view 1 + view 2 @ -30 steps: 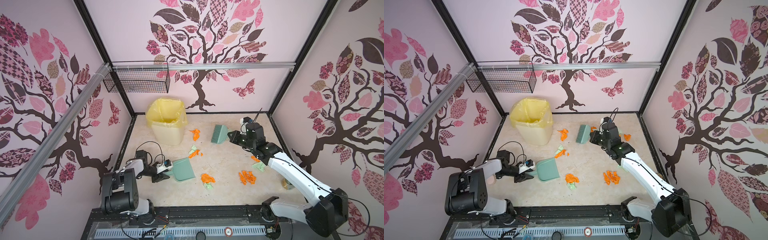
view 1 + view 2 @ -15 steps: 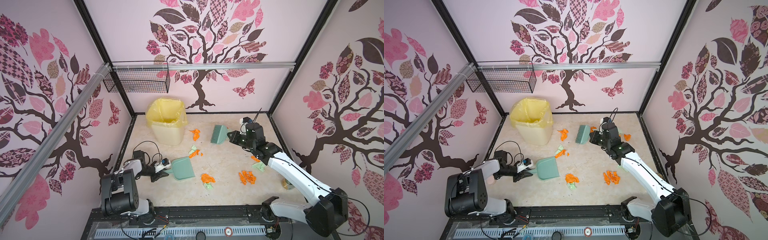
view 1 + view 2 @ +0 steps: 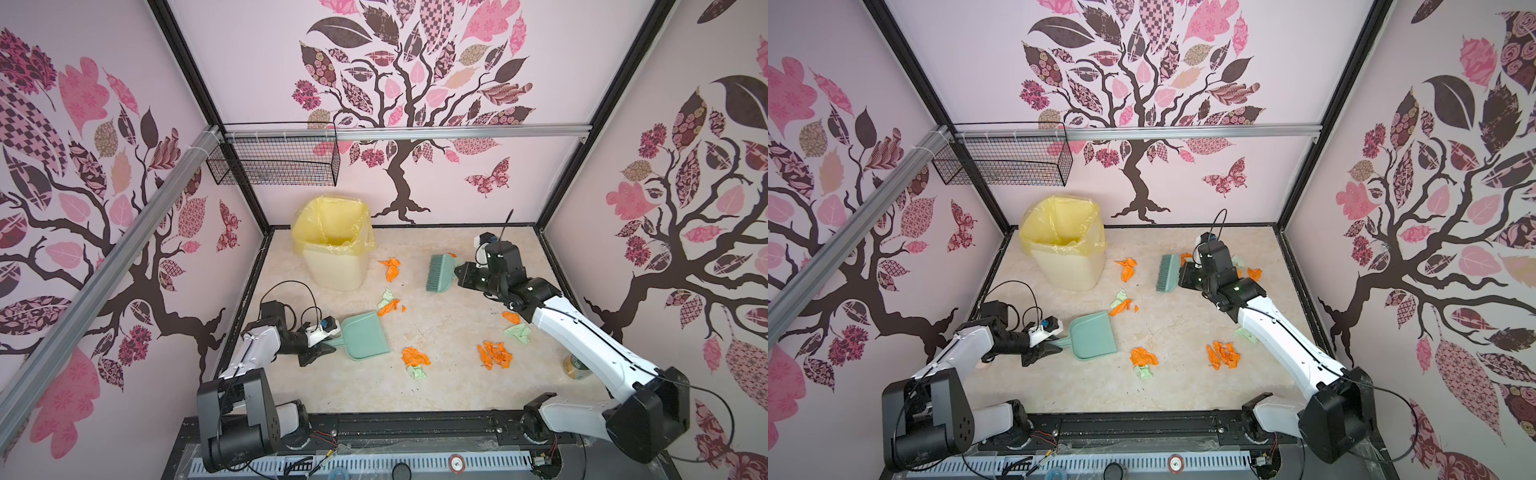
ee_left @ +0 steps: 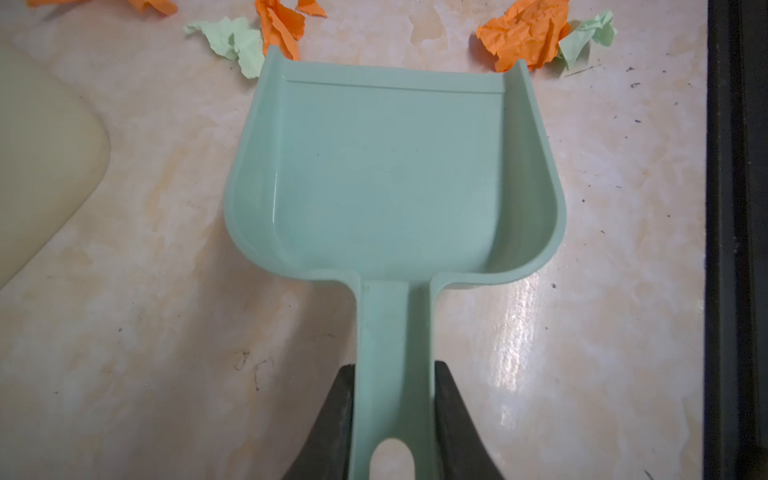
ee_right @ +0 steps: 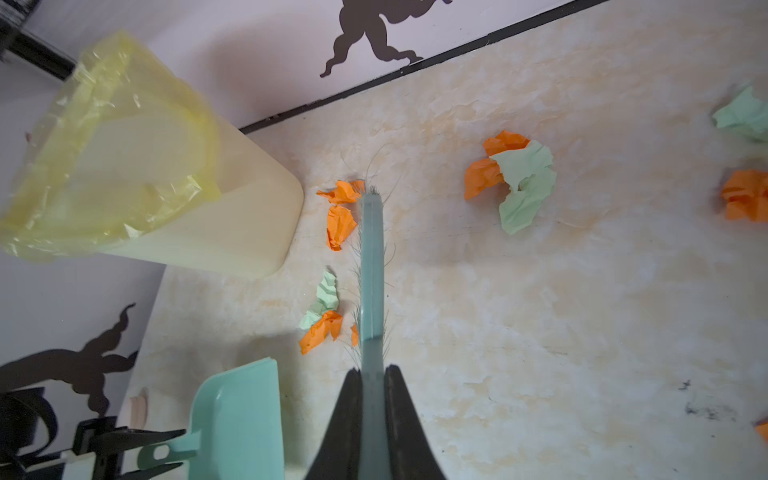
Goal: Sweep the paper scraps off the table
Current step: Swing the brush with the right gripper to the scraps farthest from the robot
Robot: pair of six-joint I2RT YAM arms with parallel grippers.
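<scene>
Behind right arm, scraps: a top view.

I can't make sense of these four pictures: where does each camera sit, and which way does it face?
Top views: high above the front edge, looking down on the table; left arm, right arm, dustpan, brush, bin and paper scraps show in both top views.
Left wrist: on the left arm, low, facing along the dustpan; left jaws clamp its handle.
Right wrist: on the right arm, looking down along the brush; right jaws clamp it.
Shared: both wrist views show dustpan, bin and scraps.
</scene>
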